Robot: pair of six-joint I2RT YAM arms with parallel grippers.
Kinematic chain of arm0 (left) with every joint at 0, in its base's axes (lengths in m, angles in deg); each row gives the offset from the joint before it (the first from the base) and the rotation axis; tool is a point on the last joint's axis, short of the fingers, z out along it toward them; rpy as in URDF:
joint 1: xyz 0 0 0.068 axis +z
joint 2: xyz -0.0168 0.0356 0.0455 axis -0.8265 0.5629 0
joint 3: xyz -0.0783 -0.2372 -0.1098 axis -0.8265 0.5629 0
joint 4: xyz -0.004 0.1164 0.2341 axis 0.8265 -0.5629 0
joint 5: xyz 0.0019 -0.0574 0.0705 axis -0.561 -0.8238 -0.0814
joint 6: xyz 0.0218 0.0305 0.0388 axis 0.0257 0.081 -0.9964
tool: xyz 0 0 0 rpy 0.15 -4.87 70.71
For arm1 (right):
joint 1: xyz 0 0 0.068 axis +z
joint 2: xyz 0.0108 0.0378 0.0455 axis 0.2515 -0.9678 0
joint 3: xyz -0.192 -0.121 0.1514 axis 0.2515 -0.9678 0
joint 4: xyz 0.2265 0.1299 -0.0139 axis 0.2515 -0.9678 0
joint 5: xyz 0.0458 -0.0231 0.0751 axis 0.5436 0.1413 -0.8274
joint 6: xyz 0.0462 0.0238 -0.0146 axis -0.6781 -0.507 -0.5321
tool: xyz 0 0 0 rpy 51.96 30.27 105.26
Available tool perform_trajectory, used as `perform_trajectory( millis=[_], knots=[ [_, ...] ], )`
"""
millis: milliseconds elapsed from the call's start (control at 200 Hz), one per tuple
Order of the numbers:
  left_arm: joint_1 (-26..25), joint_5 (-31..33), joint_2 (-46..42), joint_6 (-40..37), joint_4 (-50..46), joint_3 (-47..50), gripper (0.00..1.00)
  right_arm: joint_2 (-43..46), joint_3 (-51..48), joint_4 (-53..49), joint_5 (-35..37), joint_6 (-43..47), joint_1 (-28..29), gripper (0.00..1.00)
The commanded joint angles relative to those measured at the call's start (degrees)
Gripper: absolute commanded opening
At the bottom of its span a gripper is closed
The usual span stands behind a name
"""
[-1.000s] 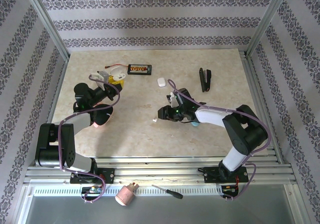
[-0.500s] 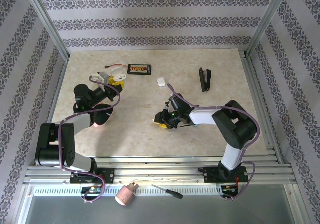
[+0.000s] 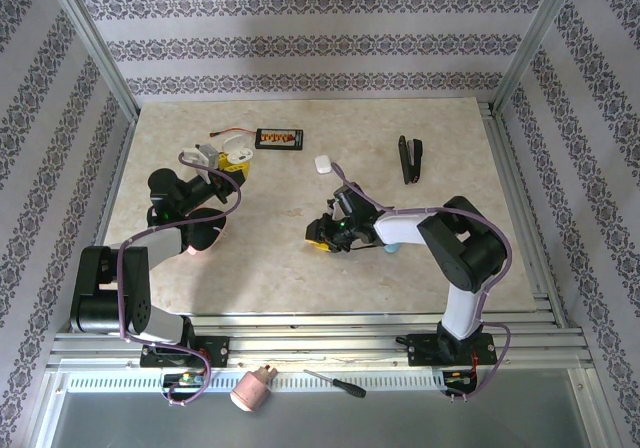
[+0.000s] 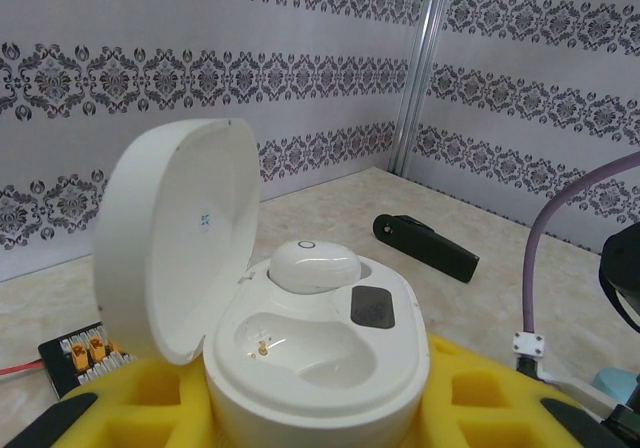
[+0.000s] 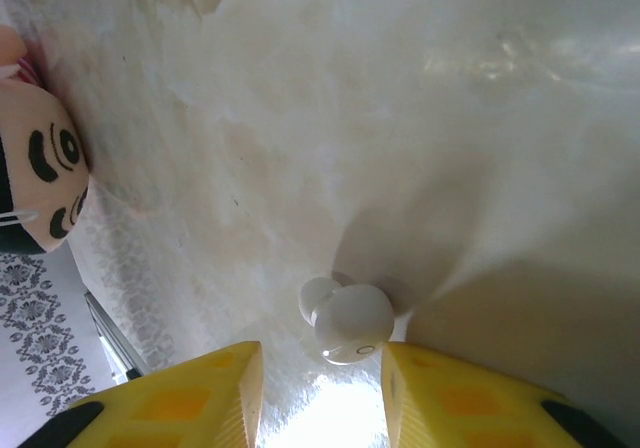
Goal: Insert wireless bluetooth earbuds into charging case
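Right wrist: right pincer point(image 5: 320, 370) part-open astride a white earbud point(image 5: 352, 323); left pincer point(image 4: 315, 408) clamps the case point(image 4: 265, 308).

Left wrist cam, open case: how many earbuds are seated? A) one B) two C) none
A: one white earbud sits in the far well of the open case, and the near well beside it is empty.

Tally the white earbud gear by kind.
Charging cases: 2 (open case in the left tool, closed case on the table)
Earbuds: 2 (seated earbud in the open case, loose earbud on the table by the right tool)
Total: 4
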Motion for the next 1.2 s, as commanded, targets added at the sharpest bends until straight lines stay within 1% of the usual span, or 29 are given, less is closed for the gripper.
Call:
perform_trajectory(
  millis=[0, 165, 330, 600, 755, 894, 1194],
  knots=[
    [-0.59, -1.52, -0.53, -0.65, 2.3, 0.66, 0.23, -1.23, 1.92, 0.81, 0.19, -0.54, -0.44, 0.36],
    [-0.61, -1.39, -0.92, -1.22, 1.92, 1.04, 0.23, -1.58, 2.57, 0.23, 0.46, -0.2, -0.64, 0.35],
    [-0.58, -1.39, -0.86, -1.29, 1.73, 1.09, 0.23, -3.34, 3.26, 0.72, 1.25, -0.19, -0.87, 0.29],
    [-0.62, -1.47, -0.93, -1.52, 1.65, 1.23, 0.23, -4.78, 3.77, 0.61, 1.24, -0.73, -1.04, 0.3],
    [-0.62, -1.57, -0.37, -1.1, 2.0, 1.08, 0.23, -4.21, 4.0, -1.51, 2.03, -1.15, -1.37, 0.35],
    [-0.58, -1.92, 0.16, -0.39, 3.18, 0.96, 0.23, -5.04, 3.74, -1.82, 2.62, -2.42, -1.97, 0.34],
    [-0.65, -2.17, 0.02, -0.39, 3.09, 1.04, 0.23, -7.15, 3.64, -4.29, 3.31, -5.76, -2.65, 0.25]
  ],
)
